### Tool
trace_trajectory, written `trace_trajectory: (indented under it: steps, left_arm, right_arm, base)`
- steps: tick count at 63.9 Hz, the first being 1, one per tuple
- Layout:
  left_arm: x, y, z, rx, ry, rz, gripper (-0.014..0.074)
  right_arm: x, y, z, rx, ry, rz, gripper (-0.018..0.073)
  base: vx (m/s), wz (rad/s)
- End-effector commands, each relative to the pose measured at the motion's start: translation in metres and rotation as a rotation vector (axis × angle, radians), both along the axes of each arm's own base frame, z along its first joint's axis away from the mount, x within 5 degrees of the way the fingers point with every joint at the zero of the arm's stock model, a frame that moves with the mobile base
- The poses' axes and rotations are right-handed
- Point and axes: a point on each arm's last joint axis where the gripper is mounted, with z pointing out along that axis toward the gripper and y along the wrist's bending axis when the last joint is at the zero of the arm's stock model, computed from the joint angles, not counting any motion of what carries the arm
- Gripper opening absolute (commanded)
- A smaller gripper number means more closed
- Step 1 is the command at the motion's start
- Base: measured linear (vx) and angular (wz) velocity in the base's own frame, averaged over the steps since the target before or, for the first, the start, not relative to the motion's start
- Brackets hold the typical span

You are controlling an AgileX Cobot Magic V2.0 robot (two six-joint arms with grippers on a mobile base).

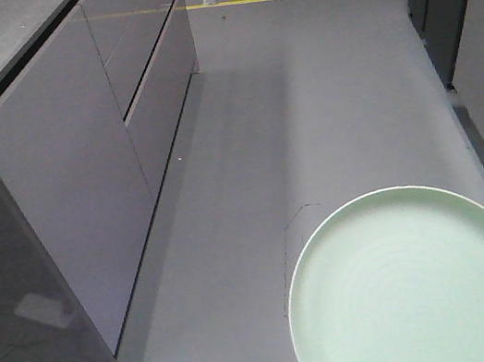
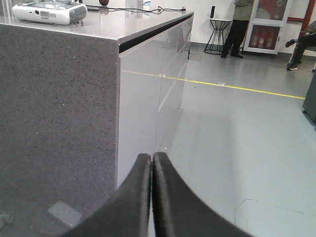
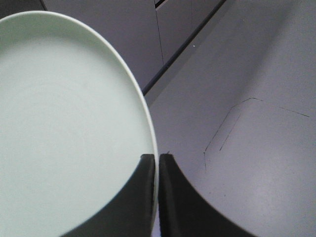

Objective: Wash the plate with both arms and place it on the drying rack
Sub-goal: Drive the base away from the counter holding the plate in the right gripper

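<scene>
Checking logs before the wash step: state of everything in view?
Round pale mint-green plate: held by its rim, in the air over the floor.
Right arm's black fingers: shut on the plate's rim.
Left arm's black fingers: shut, empty.
Grey cabinet drawers: closed.

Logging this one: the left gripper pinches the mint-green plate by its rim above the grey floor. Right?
No. The right gripper pinches the plate by its rim, as the right wrist view shows; the left gripper is shut on nothing.
</scene>
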Motion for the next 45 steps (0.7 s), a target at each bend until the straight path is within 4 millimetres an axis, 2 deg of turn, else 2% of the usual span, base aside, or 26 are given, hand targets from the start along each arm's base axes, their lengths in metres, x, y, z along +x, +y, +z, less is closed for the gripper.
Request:
trace_trajectory:
  steps: [1,45]
  left_arm:
    - [-0.0018,-0.001,0.0162,0.0,-0.111,-0.011,-0.0006]
    - [-0.0018,-0.001,0.0162,0.0,-0.111,-0.011,-0.0006]
  right_arm:
    - [0.0035,-0.001,0.0133,0.034,-0.078,-0.03,-0.0004]
    - [0.0035,-0.001,0.0133,0.034,-0.078,-0.03,-0.0004]
  base:
    - [0.14,0.06]
    - [0.21,-0.05]
